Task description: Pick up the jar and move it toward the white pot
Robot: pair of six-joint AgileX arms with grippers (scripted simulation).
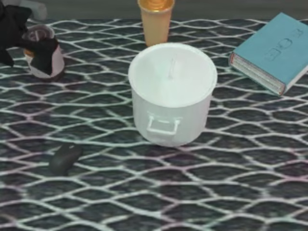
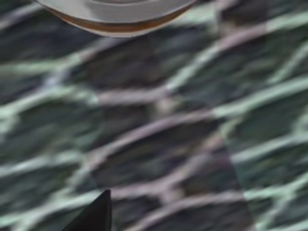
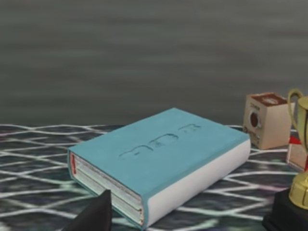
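Note:
The jar [image 1: 54, 63] stands at the table's far left, its white body partly covered by my left gripper [image 1: 33, 48], which hovers just over it. In the left wrist view the jar's lid rim and amber band [image 2: 115, 21] lie ahead of the gripper, not between the fingers. One dark fingertip [image 2: 98, 214] shows, set wide, so the gripper is open and holds nothing. The white pot [image 1: 171, 91], with lid, knob and front handle, stands at the table's centre, well to the right of the jar. My right arm is out of the top view; its fingertip [image 3: 98, 211] shows near a book.
An orange cup [image 1: 155, 19] stands behind the pot. A teal book [image 1: 272, 50] lies at the far right. A dark mouse [image 1: 65, 158] rests front left. The right wrist view also shows a small box [image 3: 264, 120] and a gold trophy [image 3: 301, 187].

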